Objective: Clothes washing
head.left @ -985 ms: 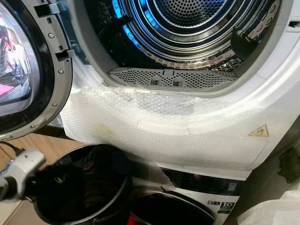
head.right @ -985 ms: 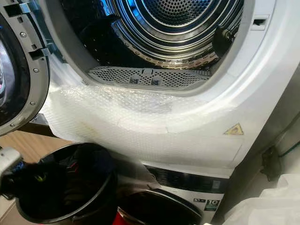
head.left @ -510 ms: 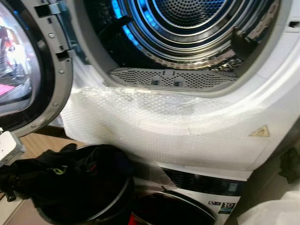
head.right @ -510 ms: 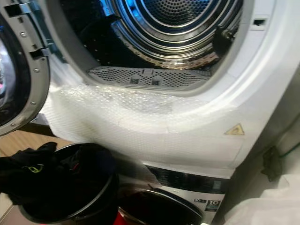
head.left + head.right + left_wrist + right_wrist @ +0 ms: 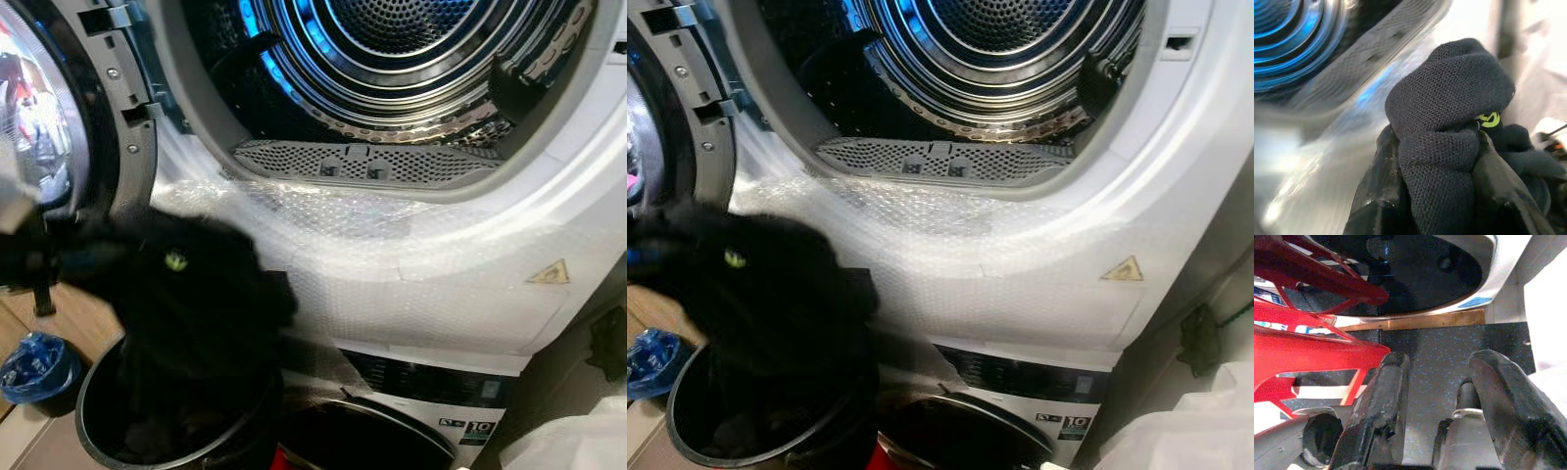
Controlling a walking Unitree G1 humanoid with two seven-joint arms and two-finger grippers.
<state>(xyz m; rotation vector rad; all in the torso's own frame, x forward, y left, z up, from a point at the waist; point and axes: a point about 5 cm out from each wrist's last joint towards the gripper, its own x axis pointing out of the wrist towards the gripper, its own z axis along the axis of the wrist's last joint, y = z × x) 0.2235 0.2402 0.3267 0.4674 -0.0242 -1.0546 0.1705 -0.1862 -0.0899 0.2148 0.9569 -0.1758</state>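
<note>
Presently the left gripper [image 5: 1435, 161] is clenched on a black garment [image 5: 186, 294], held above the bucket [image 5: 93, 446], probably bound for the open drum [image 5: 392, 59]. Right gripper [image 5: 1442, 396] hangs idle, fingers apart.

Your left claw [image 5: 1442, 161] clamped on a bunched dark knit garment [image 5: 1449, 112], yellow-green logo [image 5: 1488, 119] beside one finger [image 5: 1503, 191], blurred perforated lint grille [image 5: 1371, 54] beyond the claw, blue-lit drum rings [image 5: 1283, 44] farther past it
</note>
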